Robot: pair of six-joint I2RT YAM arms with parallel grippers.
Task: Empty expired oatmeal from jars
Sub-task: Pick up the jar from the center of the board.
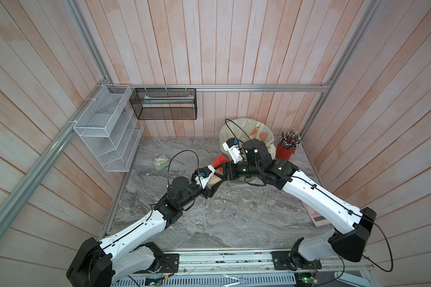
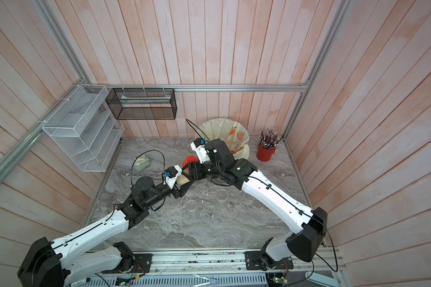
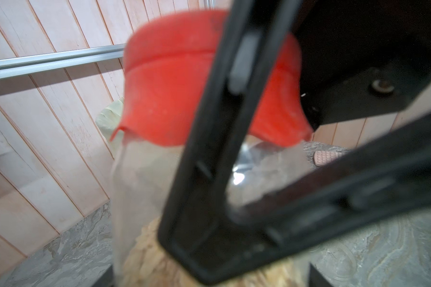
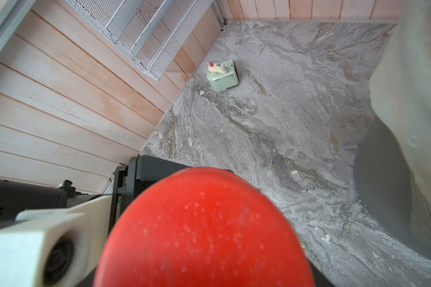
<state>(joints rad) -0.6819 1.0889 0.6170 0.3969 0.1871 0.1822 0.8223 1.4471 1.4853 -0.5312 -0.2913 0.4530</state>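
Jar (image 1: 215, 181) hangs tilted: right gripper (image 1: 223, 171) clamps it beneath lid (image 1: 220, 161); left gripper (image 1: 210, 190) flanks its base, bite unclear. Confirm left's hold before you unscrew.

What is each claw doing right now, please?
Left claw: closed on the body of the oatmeal jar.
Right claw: closed on that jar beneath its red lid.

Your red-lidded jar (image 1: 217, 171) is off the table, tilted, just in front of the bin (image 1: 244, 125), lid toward it, with tan oatmeal (image 1: 213, 181) pooled at its low end. Farther from the bin, a clear jar (image 1: 246, 197) and a second clear jar (image 1: 217, 206) stand upright, seemingly empty.
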